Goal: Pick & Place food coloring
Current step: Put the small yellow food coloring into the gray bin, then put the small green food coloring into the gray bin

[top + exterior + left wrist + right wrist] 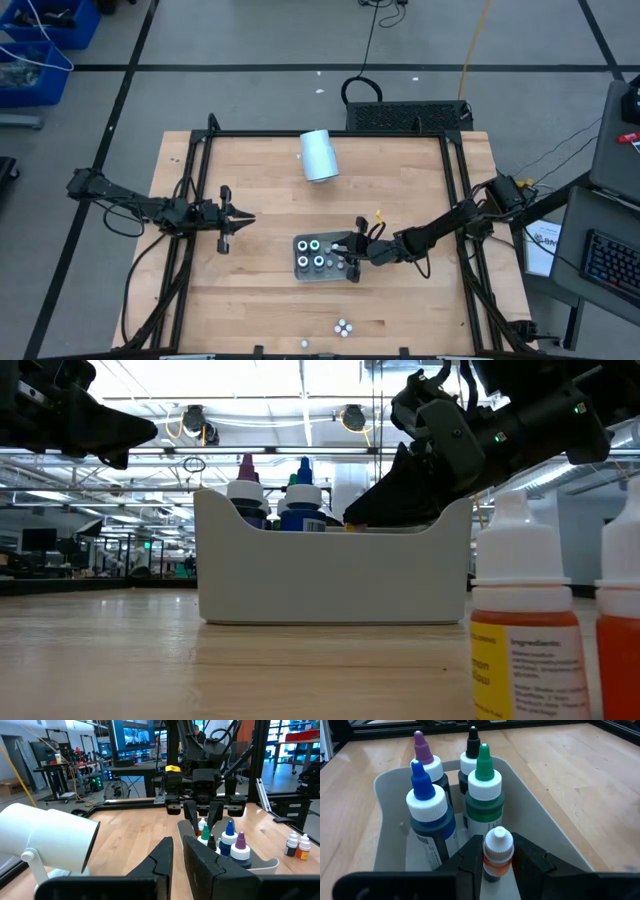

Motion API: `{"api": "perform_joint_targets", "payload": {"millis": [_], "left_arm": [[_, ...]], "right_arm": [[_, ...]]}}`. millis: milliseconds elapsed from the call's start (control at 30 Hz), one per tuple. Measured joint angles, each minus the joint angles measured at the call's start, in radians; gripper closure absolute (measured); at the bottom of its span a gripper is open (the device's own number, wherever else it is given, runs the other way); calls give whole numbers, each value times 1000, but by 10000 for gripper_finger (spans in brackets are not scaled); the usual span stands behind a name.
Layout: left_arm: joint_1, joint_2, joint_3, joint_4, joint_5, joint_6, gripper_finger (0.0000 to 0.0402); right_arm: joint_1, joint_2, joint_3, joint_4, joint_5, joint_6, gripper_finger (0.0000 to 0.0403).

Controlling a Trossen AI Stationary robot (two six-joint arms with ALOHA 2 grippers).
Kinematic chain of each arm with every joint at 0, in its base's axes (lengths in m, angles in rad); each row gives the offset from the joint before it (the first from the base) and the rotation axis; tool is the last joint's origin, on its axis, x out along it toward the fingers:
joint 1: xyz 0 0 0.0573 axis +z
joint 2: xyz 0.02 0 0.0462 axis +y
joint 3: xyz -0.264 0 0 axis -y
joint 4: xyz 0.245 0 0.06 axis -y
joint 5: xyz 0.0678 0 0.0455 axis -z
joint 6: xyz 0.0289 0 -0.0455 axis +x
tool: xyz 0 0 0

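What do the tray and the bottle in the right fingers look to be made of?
Tray: probably molded plastic, matte grey, with smooth rounded walls. White-capped bottle between the right gripper fingers: likely plastic, slightly glossy, with an orange band.

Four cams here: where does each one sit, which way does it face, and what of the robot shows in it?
High: overhead, straight down; both arms, left gripper, right gripper at the tray.
Low: table height, level across; tray wall, right gripper over it.
Left wrist: on left arm, facing across the table; own fingers, pale cylinder.
Right wrist: on right arm, looking into the tray; own fingers flank an orange-banded bottle.
Shared: blue-capped bottle shows in right wrist and low.
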Motion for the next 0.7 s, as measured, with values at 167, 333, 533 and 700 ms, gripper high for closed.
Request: {"api": "perform_joint_targets", "payload": {"millis": [167,333,533,700], "left_arm": [[0,0,0,0,0,0,350],[0,0,0,0,0,0,350],[0,0,0,0,0,0,350],[0,0,0,0,0,0,350]], "right_arm": [[0,0,0,0,-3,0,323],[0,0,0,2,-28,-3,315],[0,1,0,2,-29,2,308],[0,1,0,2,-29,3,308]]}}
